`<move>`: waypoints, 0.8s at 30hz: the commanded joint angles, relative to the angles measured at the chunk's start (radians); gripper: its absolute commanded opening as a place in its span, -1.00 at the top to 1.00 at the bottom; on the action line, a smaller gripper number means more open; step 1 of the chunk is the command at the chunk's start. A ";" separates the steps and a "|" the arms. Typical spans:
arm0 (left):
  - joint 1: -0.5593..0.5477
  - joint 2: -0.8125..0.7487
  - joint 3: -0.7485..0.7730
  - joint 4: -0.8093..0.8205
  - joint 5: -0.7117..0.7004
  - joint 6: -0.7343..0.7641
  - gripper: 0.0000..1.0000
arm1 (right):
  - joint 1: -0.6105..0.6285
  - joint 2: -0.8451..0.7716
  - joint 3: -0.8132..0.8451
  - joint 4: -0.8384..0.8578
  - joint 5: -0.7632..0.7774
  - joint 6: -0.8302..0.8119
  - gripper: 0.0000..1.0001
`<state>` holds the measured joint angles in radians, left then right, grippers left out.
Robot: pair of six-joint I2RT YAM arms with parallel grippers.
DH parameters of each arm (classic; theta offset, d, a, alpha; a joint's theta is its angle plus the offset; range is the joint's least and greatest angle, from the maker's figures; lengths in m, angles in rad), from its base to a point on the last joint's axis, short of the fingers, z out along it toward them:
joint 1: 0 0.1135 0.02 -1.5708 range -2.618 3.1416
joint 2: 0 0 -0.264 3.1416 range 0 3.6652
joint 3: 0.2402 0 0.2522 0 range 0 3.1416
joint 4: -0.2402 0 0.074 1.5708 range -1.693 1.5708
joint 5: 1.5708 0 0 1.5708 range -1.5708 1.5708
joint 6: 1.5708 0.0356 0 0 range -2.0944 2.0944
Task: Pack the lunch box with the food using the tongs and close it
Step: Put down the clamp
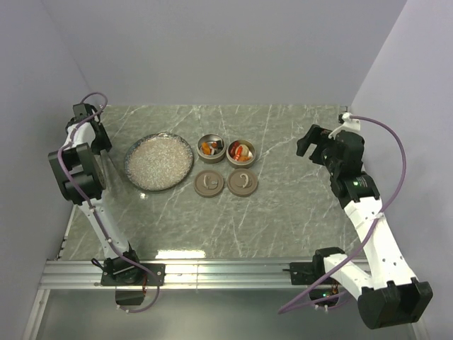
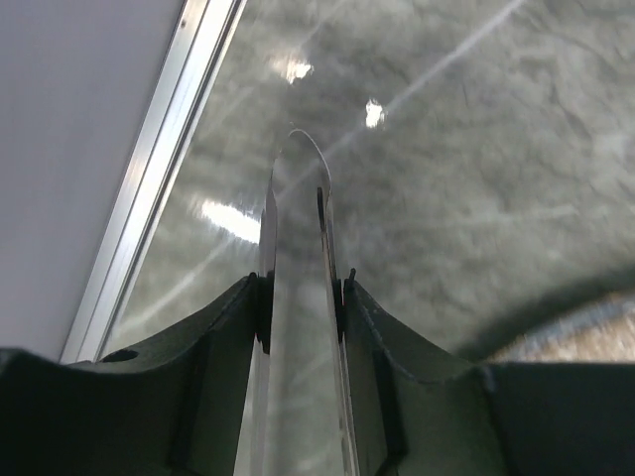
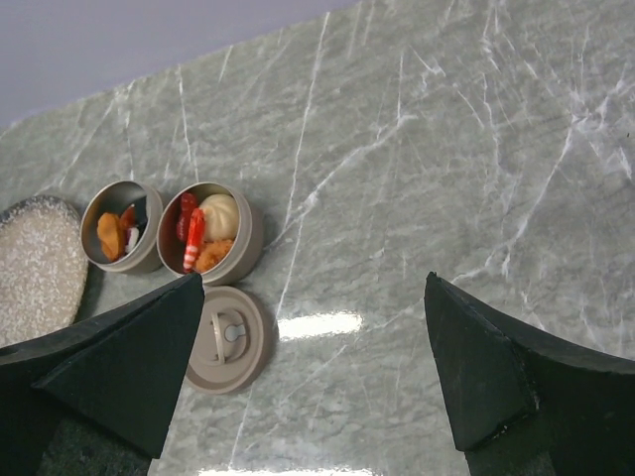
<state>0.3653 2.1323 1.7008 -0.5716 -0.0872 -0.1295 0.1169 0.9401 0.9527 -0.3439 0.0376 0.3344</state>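
The lunch box is two round tan tins (image 1: 211, 148) (image 1: 241, 151) standing open side by side at the table's middle. Both hold the food (image 3: 198, 238), orange, red and white pieces. Their two lids (image 1: 209, 183) (image 1: 243, 182) lie flat just in front. My left gripper (image 2: 303, 288) is at the far left of the table, opening around the tongs (image 2: 298, 228), whose two thin metal arms run out between its fingers and press against both pads. My right gripper (image 3: 313, 283) hangs open and empty above the marble, to the right of the tins.
A speckled grey round plate (image 1: 159, 162) sits left of the tins, close to the left arm. An aluminium rail (image 2: 149, 188) edges the table on the left. Grey walls close in the back and both sides.
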 commanded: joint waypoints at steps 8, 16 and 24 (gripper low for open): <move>0.000 0.075 0.097 0.062 0.017 0.045 -0.30 | -0.003 0.052 0.095 -0.020 0.025 -0.012 -0.96; -0.002 0.049 0.106 0.076 -0.003 0.036 -0.99 | -0.003 0.060 0.119 -0.029 0.042 -0.023 -0.96; -0.002 -0.150 0.050 0.125 0.000 0.016 -0.99 | -0.003 0.062 0.123 -0.035 0.012 -0.041 -0.95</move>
<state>0.3653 2.1433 1.7477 -0.5144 -0.0929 -0.0956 0.1173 1.0042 1.0302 -0.3859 0.0616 0.3130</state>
